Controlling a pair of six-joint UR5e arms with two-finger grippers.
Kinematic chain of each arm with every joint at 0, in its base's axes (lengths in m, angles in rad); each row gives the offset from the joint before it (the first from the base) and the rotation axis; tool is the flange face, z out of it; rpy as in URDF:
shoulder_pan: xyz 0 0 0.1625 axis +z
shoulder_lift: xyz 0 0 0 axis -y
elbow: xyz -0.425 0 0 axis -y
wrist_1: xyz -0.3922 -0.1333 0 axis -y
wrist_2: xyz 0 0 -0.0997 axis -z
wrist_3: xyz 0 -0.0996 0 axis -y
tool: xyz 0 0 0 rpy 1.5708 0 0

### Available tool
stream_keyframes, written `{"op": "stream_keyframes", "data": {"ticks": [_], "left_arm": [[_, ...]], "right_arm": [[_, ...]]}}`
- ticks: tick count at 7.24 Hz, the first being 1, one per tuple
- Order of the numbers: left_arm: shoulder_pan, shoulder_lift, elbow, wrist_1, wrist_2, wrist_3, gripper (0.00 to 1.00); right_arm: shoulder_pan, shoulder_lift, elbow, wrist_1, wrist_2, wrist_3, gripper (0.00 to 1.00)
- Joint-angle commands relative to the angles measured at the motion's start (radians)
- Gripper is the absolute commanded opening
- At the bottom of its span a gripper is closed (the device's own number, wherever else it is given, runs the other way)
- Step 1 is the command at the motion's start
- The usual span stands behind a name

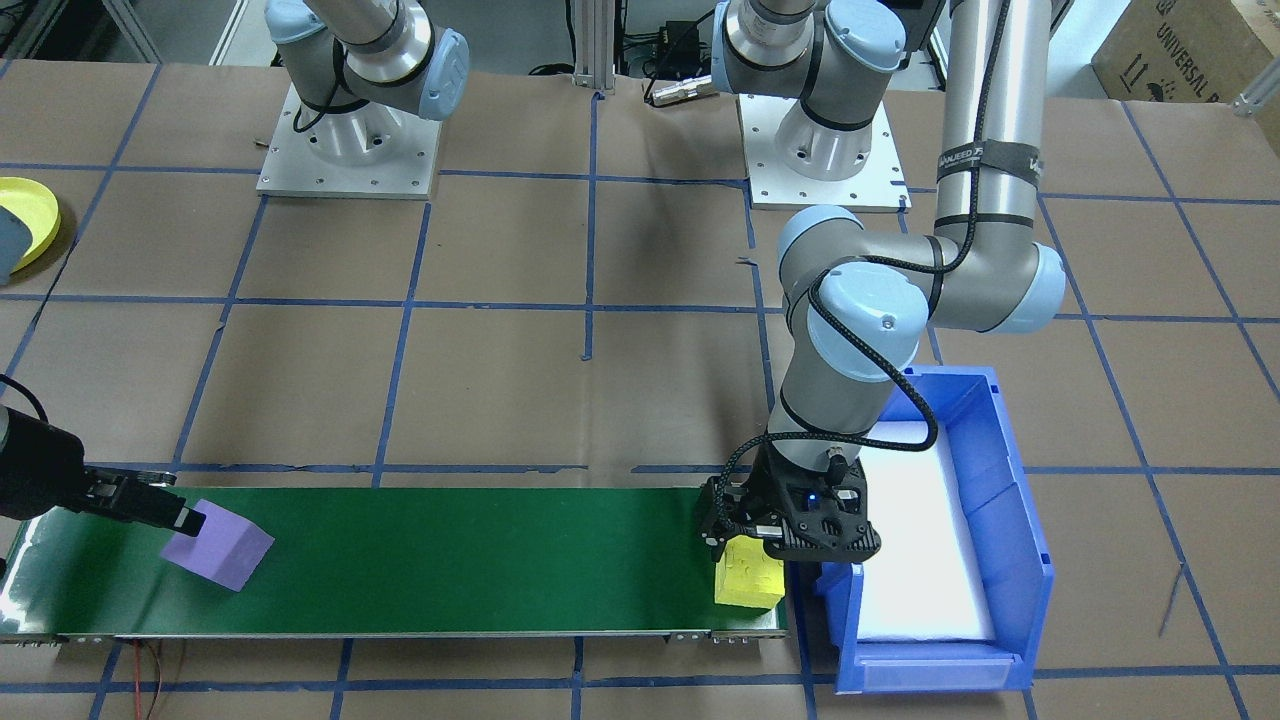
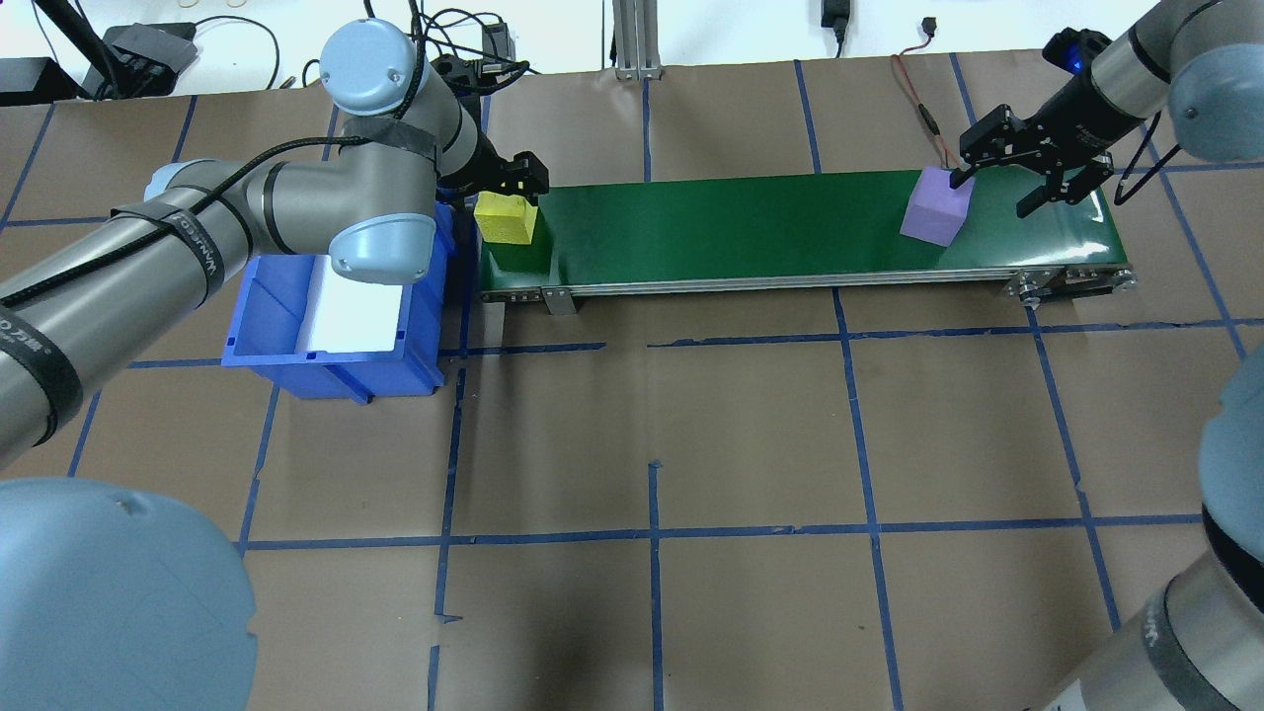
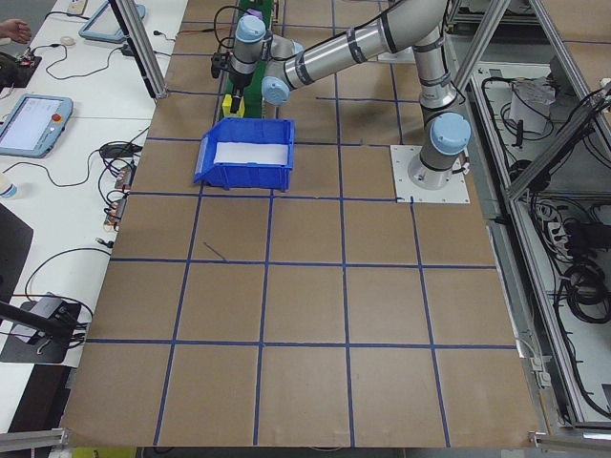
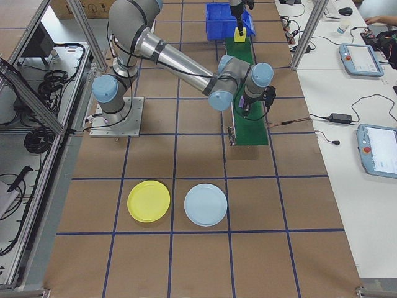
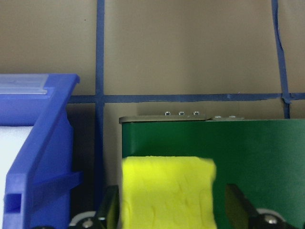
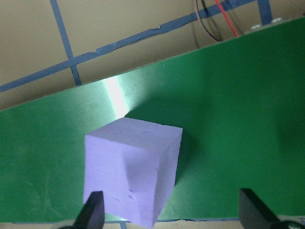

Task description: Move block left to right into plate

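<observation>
The yellow block [image 2: 506, 218] sits at the belt's [image 1: 450, 560] left end between the left pincer's [image 1: 775, 545] wide jaws, seemingly unclamped. The right pincer [image 2: 1007, 183], also wide, flanks the purple block [image 2: 935, 206]. The plate [image 4: 149, 200] waits bare on the tabletop [image 4: 186, 261]; nothing delivered.

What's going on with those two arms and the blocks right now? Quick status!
Left pincer open around yellow foam block on green belt. Right pincer open beside purple foam cube. Round yellow plastic plate empty.
</observation>
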Motion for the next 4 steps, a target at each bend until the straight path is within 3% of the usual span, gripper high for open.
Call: {"op": "stream_keyframes", "data": {"ticks": [1, 3, 4], "left_arm": [[-0.002, 0.041, 0.016, -0.004, 0.003, 0.008, 1.00], [-0.001, 0.116, 0.019, -0.040, 0.084, 0.023, 1.00], [0.005, 0.159, 0.024, -0.114, 0.119, 0.078, 1.00]], "right_arm": [[0.004, 0.004, 0.000, -0.010, 0.001, 0.010, 0.98], [0.004, 0.039, -0.002, -0.051, -0.001, 0.014, 0.97], [0.004, 0.056, -0.005, -0.071, -0.007, 0.035, 0.97]]}}
